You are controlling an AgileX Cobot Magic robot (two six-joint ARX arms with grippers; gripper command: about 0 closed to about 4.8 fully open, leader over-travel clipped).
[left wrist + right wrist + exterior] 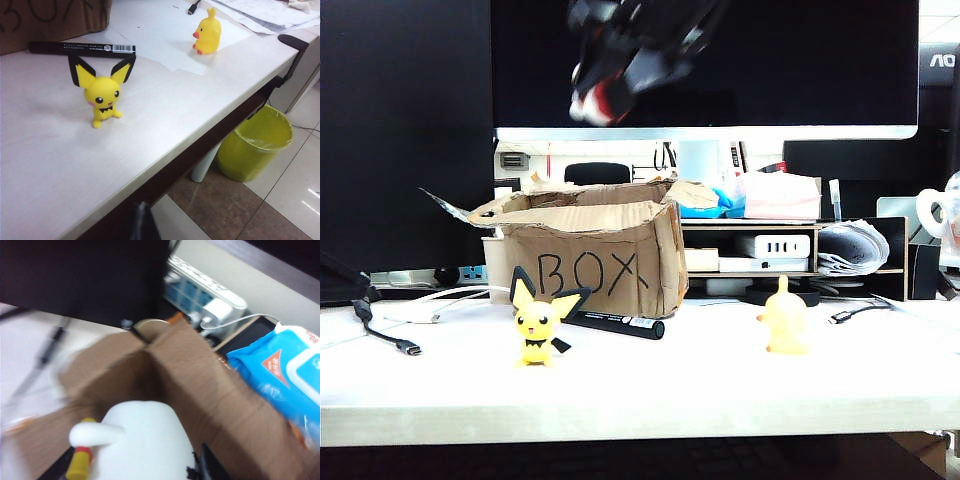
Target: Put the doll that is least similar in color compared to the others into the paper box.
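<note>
Two yellow dolls, one with black-tipped ears (542, 320) and one plain (785, 318), stand on the white table (650, 390) in front of the paper box (595, 255), a black marker (615, 323) lying between the eared one and the box. High above the box's open top, the right gripper (620, 75) clamps the white doll (145, 445) by its rounded body; it looks light, hard and slick, so a hold across the belly seems safest. The left gripper (142, 222) waits off the table edge, its fingers shut.
</note>
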